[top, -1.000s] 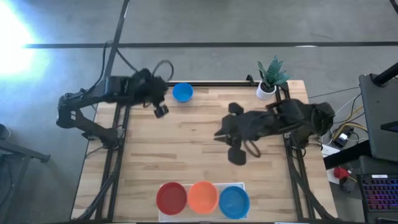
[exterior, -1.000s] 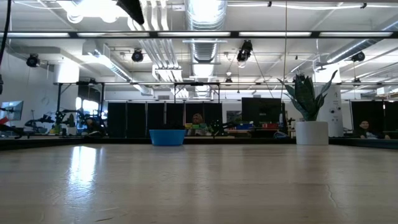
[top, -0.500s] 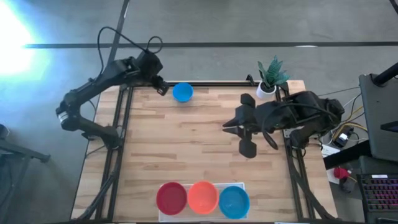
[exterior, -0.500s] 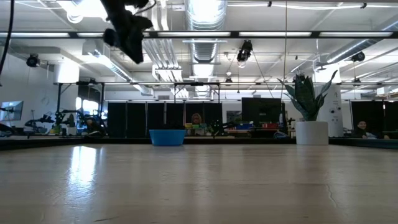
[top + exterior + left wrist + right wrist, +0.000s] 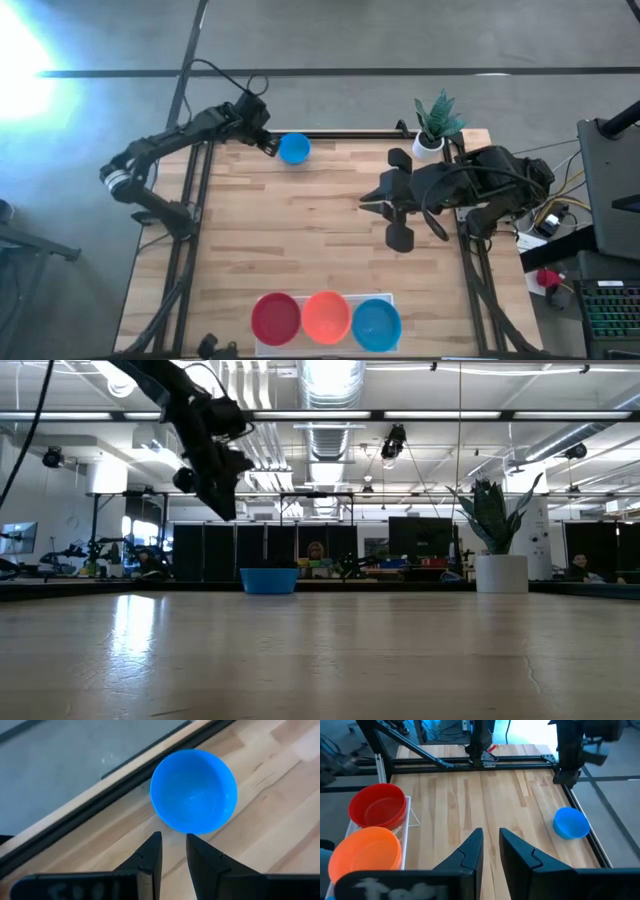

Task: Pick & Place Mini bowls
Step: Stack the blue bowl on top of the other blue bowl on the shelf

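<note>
A lone blue mini bowl (image 5: 293, 148) (image 5: 269, 580) (image 5: 194, 791) (image 5: 571, 823) stands upright on its base on the wood near the table's far edge. My left gripper (image 5: 268, 143) (image 5: 226, 510) (image 5: 173, 845) hangs in the air just left of it, fingers partly open, pointing down at the bowl's near-left rim without touching. A red bowl (image 5: 275, 317) (image 5: 376, 805), an orange bowl (image 5: 325, 316) (image 5: 367, 852) and a second blue bowl (image 5: 376, 324) sit in a row on the white tray (image 5: 390, 299) at the near edge. My right gripper (image 5: 366, 205) (image 5: 491, 845) waits shut over the table's right half.
A small white pot with a green plant (image 5: 432, 125) (image 5: 497, 540) stands at the far right corner. The black frame rail (image 5: 125, 785) runs along the far edge right behind the lone blue bowl. Bare wood (image 5: 300, 230) lies between the arms and the tray.
My left gripper has swung from over the table toward the far edge, then come down and to the right, ending beside the lone blue bowl. My right arm has drawn back a little toward the table's right edge. No bowl has moved.
</note>
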